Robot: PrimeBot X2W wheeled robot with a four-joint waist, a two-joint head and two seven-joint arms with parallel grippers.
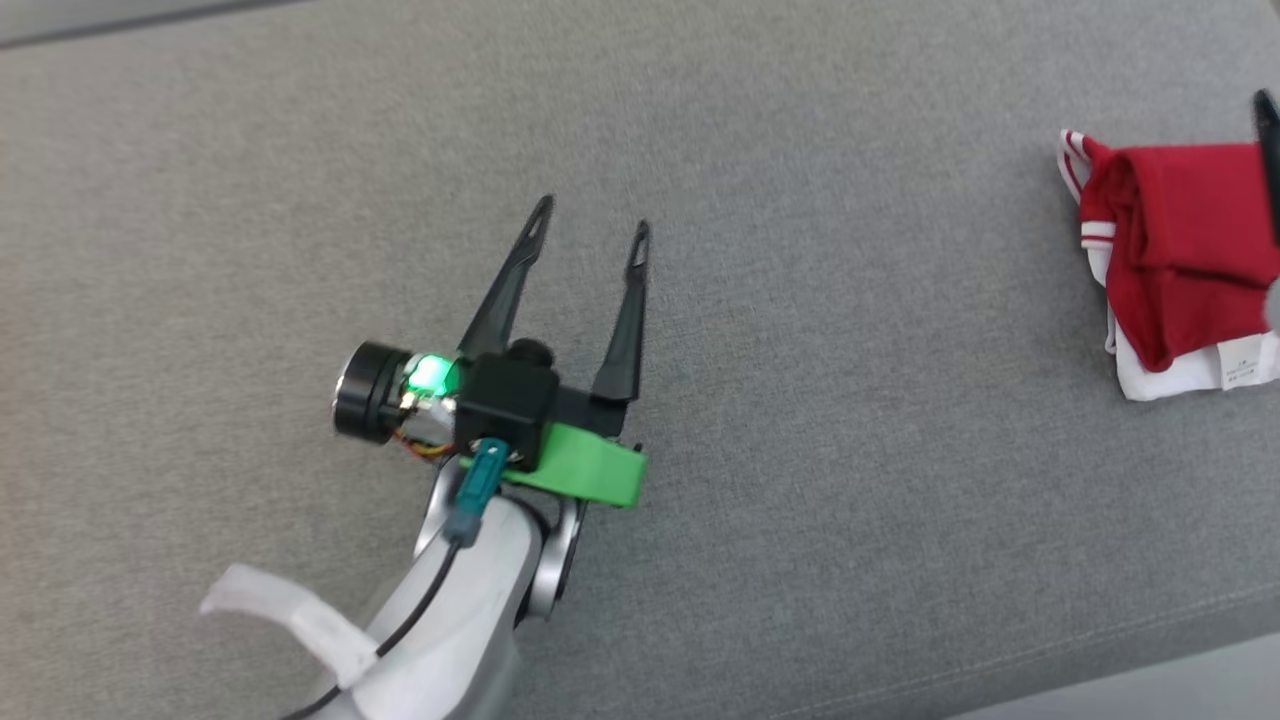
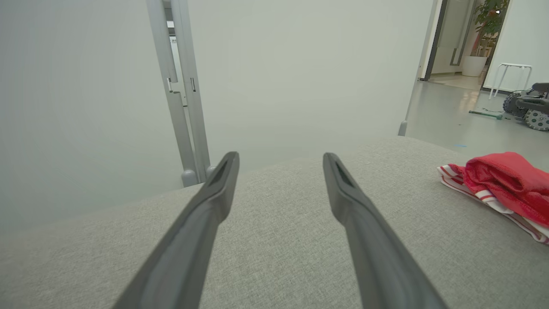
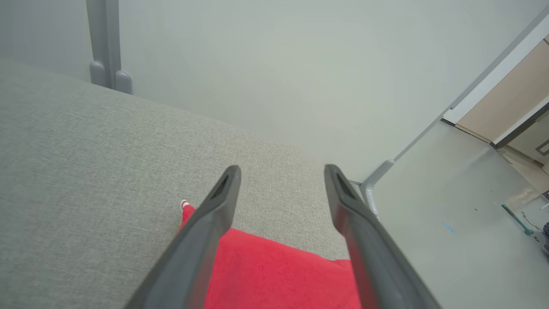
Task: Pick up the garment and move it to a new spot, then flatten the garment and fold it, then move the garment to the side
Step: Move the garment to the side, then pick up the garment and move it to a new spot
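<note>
The garment (image 1: 1180, 240) lies folded into a small bundle at the far right of the grey cushion (image 1: 700, 480), red cloth on top, white striped trim poking out at its left edge and a white label (image 1: 1243, 362) at its near corner. From above, the left gripper (image 1: 592, 220) hangs over the middle of the cushion, well apart from the bundle, its two dark fingers spread wide with nothing between them. A green light glows at its wrist. One dark finger of the right gripper (image 3: 282, 169) cuts in at the right border just over the red cloth. That arm's own camera tells more: its fingers stand wide apart above the garment, the red fabric showing under and between them, and nothing is pinched. The left wrist camera looks low across the cushion and catches the room beyond: a pale partition wall (image 2: 300, 77), a white stool (image 2: 512, 73), a potted plant (image 2: 493, 17) and a wheeled machine (image 2: 532, 107) on the floor.
</note>
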